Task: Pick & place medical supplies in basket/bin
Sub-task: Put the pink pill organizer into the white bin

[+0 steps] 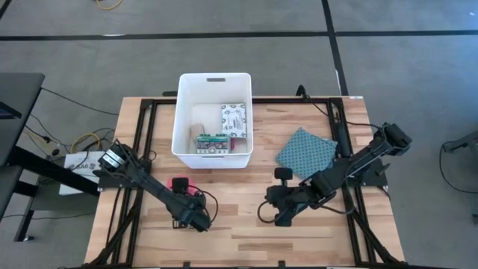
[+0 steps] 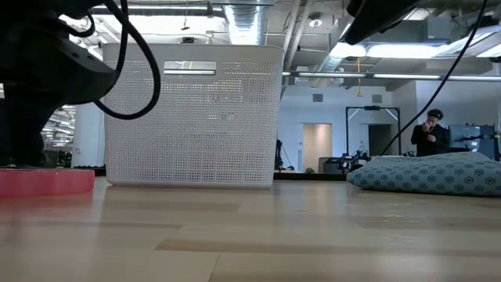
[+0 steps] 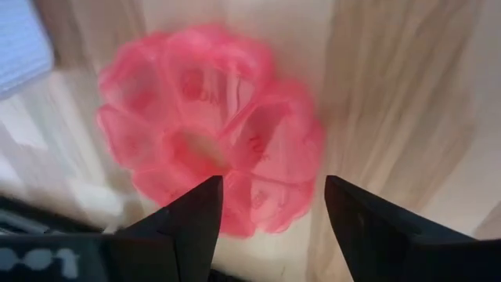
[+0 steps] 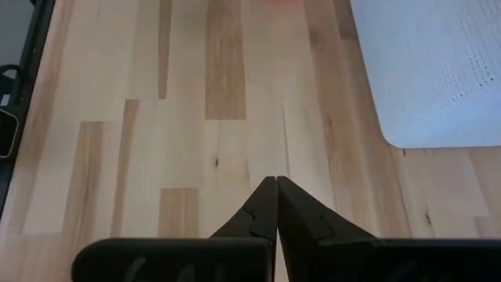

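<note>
The pink round disc (image 1: 184, 184) lies flat on the wooden table, near of the white bin (image 1: 179, 112); it also shows in the low view (image 2: 43, 182) and fills the left wrist view (image 3: 211, 125). My left gripper (image 3: 274, 188) is open just over the disc's edge, one finger on either side of a lobe (image 1: 193, 208). The bin holds the white black-patterned pouch (image 1: 234, 119), the teal-green packet (image 1: 211, 142), a beige roll (image 1: 200, 118) and a magenta piece (image 1: 240, 142). My right gripper (image 4: 275, 180) is shut over bare table right of the disc (image 1: 269, 203).
A teal dotted cloth (image 1: 306, 152) lies on the table right of the bin, beside the right arm (image 2: 438, 174). The bin's perforated wall (image 2: 196, 117) stands behind the disc in the low view. A person (image 2: 429, 129) stands far back in the room.
</note>
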